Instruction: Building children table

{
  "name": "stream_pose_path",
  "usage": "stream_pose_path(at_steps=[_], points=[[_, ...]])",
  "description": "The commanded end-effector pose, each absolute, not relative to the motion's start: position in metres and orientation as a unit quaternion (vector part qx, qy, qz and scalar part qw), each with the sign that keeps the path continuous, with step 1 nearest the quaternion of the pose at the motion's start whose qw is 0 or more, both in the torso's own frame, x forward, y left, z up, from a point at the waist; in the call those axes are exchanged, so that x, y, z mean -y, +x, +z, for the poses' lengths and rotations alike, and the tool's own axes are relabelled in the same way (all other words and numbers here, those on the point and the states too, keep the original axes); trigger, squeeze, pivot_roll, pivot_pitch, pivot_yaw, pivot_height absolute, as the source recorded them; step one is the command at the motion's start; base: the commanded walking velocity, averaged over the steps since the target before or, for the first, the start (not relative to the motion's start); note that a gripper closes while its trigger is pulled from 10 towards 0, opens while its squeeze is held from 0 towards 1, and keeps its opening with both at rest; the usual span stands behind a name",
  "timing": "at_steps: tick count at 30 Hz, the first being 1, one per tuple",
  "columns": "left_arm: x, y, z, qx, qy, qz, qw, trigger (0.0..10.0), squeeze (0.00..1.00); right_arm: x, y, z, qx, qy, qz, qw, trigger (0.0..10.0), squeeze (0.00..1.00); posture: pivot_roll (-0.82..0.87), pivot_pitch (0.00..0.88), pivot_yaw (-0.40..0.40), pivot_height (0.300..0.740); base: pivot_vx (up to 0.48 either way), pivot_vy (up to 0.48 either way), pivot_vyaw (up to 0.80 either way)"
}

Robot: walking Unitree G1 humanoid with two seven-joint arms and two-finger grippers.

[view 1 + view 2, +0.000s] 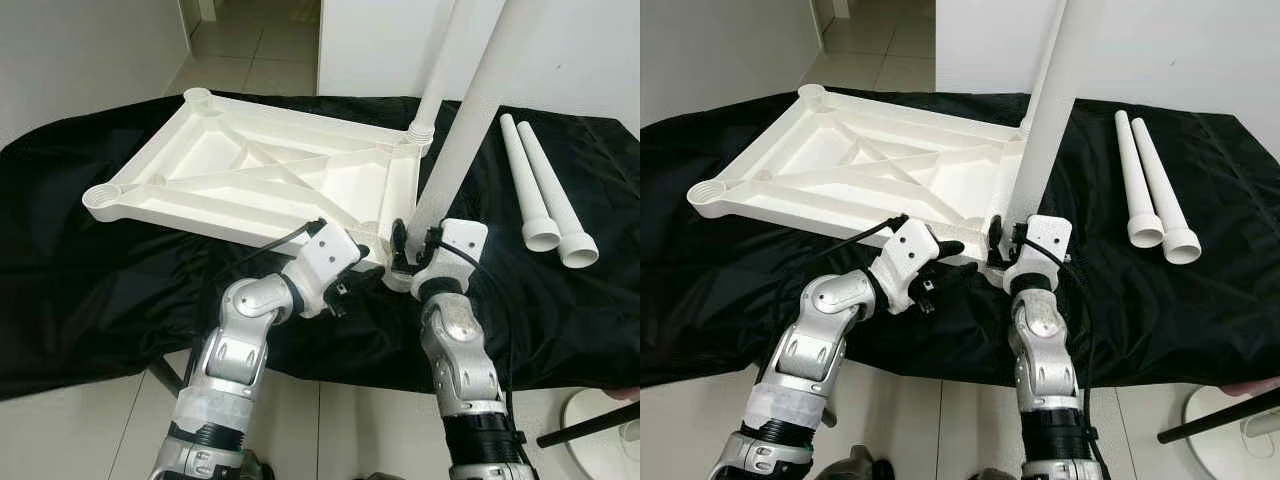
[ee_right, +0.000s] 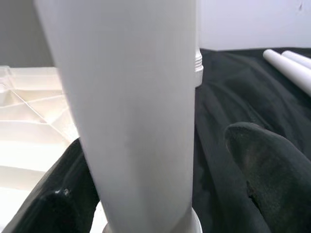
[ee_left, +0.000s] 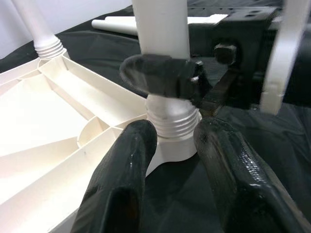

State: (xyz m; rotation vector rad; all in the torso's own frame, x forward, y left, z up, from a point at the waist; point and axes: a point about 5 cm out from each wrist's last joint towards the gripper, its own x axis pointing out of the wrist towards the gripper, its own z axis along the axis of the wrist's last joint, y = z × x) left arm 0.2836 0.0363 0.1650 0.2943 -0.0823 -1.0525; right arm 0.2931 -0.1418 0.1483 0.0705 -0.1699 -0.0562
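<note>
The right gripper (image 1: pixel 412 252) is open around the upright table leg (image 1: pixel 462 130) just above its threaded foot in the near corner socket of the upturned tabletop (image 1: pixel 250 165), while the left gripper (image 3: pixel 175 160) is hovering open-fingered just beside that same socket.

Upright legs (image 1: pixel 470 110) crowd the tabletop (image 1: pixel 250 165) corner — black cloth (image 1: pixel 90 280) open leftward.

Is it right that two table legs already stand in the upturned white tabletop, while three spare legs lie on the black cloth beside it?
Not quite: two spare legs lie on the black cloth, not three, as the left eye view shows. Two legs do stand in the upturned tabletop.
</note>
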Motion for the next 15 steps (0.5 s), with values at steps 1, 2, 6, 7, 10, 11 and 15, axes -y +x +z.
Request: stream_pose_path(at_steps=[1,2,6,7,10,11,15], points=[[-0.040,0.287,0.163,0.044,0.118,-0.400,0.908,10.0,0.00,0.141,0.284,0.153,0.110,0.045,-0.014,0.993,10.0,0.00,0.00,0.000,0.011,0.740,0.000,0.000,0.00],[-0.042,0.288,0.163,0.044,0.118,-0.398,0.909,10.0,0.00,0.141,0.276,0.154,0.123,0.046,-0.003,0.991,10.0,0.00,0.01,0.004,0.008,0.740,0.000,0.000,0.00],[-0.044,0.288,0.164,0.044,0.119,-0.394,0.910,10.0,0.00,0.142,0.265,0.156,0.134,0.043,0.012,0.990,10.0,0.00,0.01,0.007,0.010,0.740,0.000,0.000,0.00],[-0.045,0.288,0.164,0.044,0.119,-0.393,0.911,10.0,0.00,0.142,0.262,0.157,0.136,0.042,0.015,0.990,10.0,0.00,0.01,0.007,0.010,0.740,0.000,0.000,0.00],[-0.045,0.288,0.164,0.044,0.119,-0.393,0.911,10.0,0.00,0.142,0.259,0.157,0.138,0.040,0.019,0.989,10.0,0.00,0.01,0.007,0.010,0.740,0.000,0.000,0.00],[-0.047,0.289,0.166,0.046,0.118,-0.389,0.912,10.0,0.00,0.140,0.255,0.156,0.137,0.035,0.034,0.989,10.0,0.00,0.00,0.013,0.018,0.740,0.000,0.000,0.00],[-0.055,0.296,0.171,0.048,0.114,-0.376,0.918,10.0,0.00,0.136,0.242,0.146,0.126,0.020,0.068,0.990,0.0,0.00,0.00,0.015,0.026,0.740,0.000,0.000,0.00]])
